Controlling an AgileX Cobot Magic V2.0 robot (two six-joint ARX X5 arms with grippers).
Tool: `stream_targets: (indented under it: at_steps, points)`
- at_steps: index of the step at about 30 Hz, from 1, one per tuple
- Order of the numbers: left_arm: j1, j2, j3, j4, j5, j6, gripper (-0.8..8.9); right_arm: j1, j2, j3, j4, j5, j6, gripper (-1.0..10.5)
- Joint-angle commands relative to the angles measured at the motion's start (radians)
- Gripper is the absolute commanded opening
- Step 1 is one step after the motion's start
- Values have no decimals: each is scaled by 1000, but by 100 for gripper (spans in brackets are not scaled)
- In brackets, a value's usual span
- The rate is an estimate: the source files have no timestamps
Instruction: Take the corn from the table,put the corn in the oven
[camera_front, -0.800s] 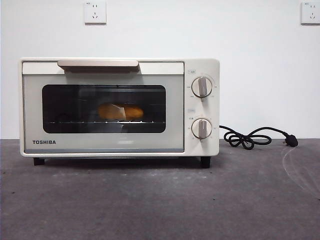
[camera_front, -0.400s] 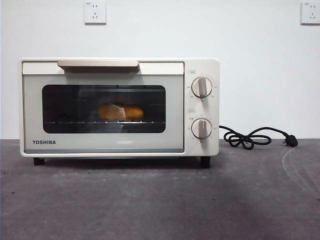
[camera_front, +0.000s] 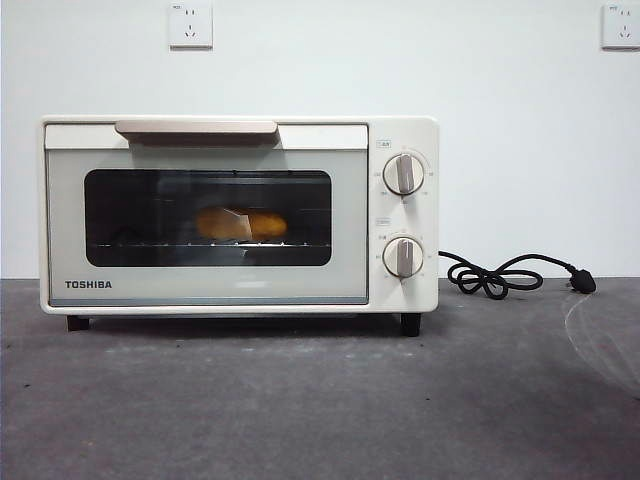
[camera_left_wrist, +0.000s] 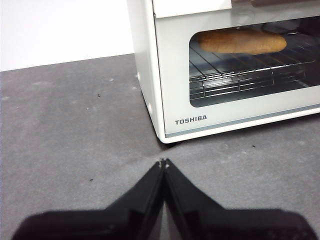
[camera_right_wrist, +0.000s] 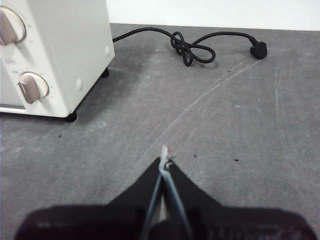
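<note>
The corn (camera_front: 241, 223) lies sideways inside the oven (camera_front: 400, 290), door closed. Left hand (camera_left_wrist: 163, 163), nearer, and right hand (camera_right_wrist: 164, 159) are both pressed together, empty.

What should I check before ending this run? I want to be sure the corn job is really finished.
1. Corn on the rack inside the oven: ok.
2. Oven door shut, handle up: ok.
3. Left gripper shut, holding nothing, apart from the oven: ok.
4. Right gripper shut, holding nothing, over the table: ok.
5. Cord lying unplugged beside the oven: ok.
</note>
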Motion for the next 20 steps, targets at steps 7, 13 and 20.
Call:
stream_targets:
  at_steps: [7,13,20]
  points:
    - [1,0,-5,10,-3,13,-4,-1,-109,-68,-44,24,9,0]
    - [1,1,-5,12,-3,13,-4,-2,-110,-68,-42,58,3,0]
    - [1,6,-5,12,-3,13,-4,0,-109,-67,-43,58,14,0]
